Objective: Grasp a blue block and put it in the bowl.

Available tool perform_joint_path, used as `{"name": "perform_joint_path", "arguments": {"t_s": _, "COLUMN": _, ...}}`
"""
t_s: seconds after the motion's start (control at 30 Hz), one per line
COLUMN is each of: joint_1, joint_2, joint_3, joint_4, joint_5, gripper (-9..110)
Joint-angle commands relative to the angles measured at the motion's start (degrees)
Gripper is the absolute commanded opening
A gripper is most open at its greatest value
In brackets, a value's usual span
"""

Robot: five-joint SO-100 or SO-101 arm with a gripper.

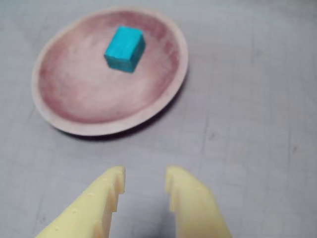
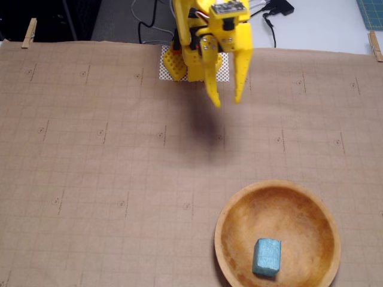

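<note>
Yellow plastic gripper (image 2: 227,103) hangs spread and empty above the brown gridded paper (image 2: 90,167), well apart from the wooden bowl (image 2: 230,254). The blue block (image 2: 267,257) already lies inside the bowl, so the sensible move is to retreat cleanly, clear of the rim. Only the wrist view shows the toothed pads (image 1: 115,184); only the fixed view shows the arm's base and cables.

Brown gridded paper (image 2: 119,149) over table, clothespins (image 2: 29,33) at edges
</note>
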Motion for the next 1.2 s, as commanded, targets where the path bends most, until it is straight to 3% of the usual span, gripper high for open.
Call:
{"name": "perform_joint_path", "arguments": {"t_s": 0.0, "joint_1": 3.1, "joint_2": 6.2, "joint_3": 2.8, "joint_4": 0.1, "joint_5": -1.6, "gripper": -2}}
{"name": "perform_joint_path", "arguments": {"t_s": 0.77, "joint_1": 6.0, "joint_2": 34.6, "joint_3": 37.8, "joint_4": 0.2, "joint_5": -1.9, "gripper": -3}}
{"name": "perform_joint_path", "arguments": {"t_s": 1.17, "joint_1": 6.0, "joint_2": 32.4, "joint_3": 43.9, "joint_4": 5.4, "joint_5": -1.9, "gripper": -3}}
